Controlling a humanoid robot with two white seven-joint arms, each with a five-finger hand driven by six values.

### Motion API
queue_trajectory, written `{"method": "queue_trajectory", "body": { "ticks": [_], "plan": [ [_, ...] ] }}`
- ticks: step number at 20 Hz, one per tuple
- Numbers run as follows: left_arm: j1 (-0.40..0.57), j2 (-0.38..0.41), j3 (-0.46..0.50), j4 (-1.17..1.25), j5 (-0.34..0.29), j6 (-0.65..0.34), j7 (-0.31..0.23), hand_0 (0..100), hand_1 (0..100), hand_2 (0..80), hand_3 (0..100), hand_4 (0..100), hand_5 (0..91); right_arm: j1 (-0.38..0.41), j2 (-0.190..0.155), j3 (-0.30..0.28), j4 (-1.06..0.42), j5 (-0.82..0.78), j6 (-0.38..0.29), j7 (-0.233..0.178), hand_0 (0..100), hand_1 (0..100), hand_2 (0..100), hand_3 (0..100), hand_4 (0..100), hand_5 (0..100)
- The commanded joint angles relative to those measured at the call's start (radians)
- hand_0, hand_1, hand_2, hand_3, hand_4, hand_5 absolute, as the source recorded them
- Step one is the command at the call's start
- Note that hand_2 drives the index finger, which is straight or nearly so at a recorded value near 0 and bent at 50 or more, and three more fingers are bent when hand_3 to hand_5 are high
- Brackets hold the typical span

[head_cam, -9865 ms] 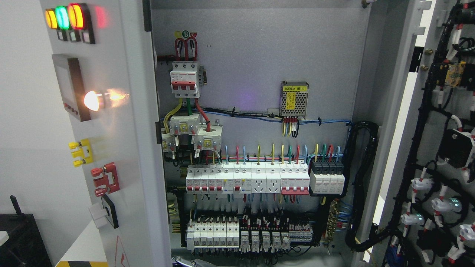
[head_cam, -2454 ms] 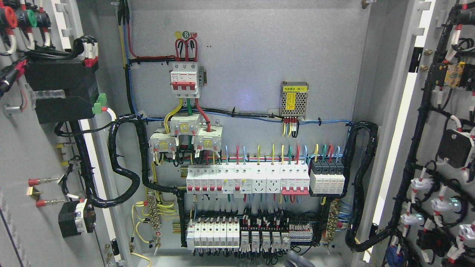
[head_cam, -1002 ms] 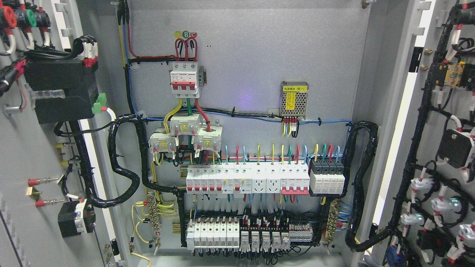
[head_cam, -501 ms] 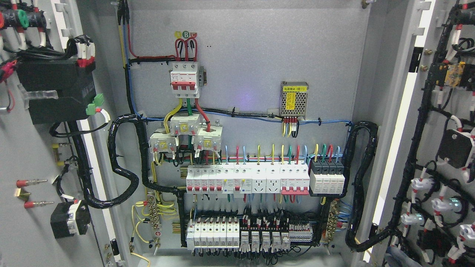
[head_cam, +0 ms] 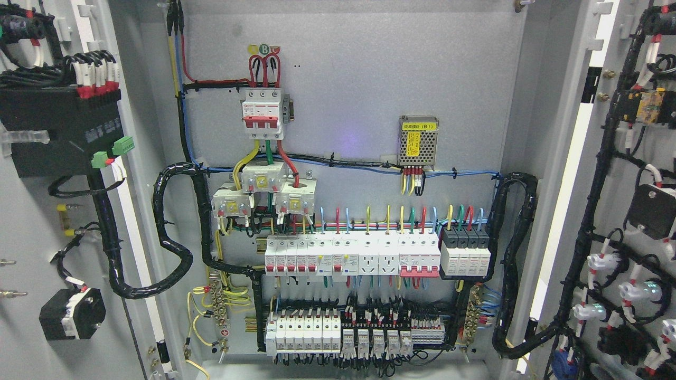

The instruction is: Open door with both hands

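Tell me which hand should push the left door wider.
Left, probably. The left door stands open at the picture's left edge, where that arm enters; the right door is across the cabinet. Neither hand is in view, so this rests on side alone.

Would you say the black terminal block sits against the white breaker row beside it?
Touching: the head view shows the black terminal block butted against the white breaker row, with no gap visible.

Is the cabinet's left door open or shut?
Open. The left door is swung wide, showing its wired inner side, and the breakers inside are in plain view.
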Motion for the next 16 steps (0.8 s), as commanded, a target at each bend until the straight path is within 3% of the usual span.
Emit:
{"method": "queue_trajectory", "body": {
  "ticks": [1, 16],
  "plan": [
    [0.009, 0.095, 0.154, 0.064, 0.095, -0.304, -0.004, 12, 39, 0.0, 0, 0, 0.0, 0.015, 0.011, -0.081, 0.014, -0.018, -0.006, -0.002, 12, 39, 0, 0, 0, 0],
    [-0.113, 0.230, 0.220, 0.355, 0.199, -0.286, -0.004, 12, 39, 0.0, 0, 0, 0.0, 0.043, 0.011, -0.147, 0.078, -0.083, -0.024, -0.001, 12, 39, 0, 0, 0, 0]
  ]
}}
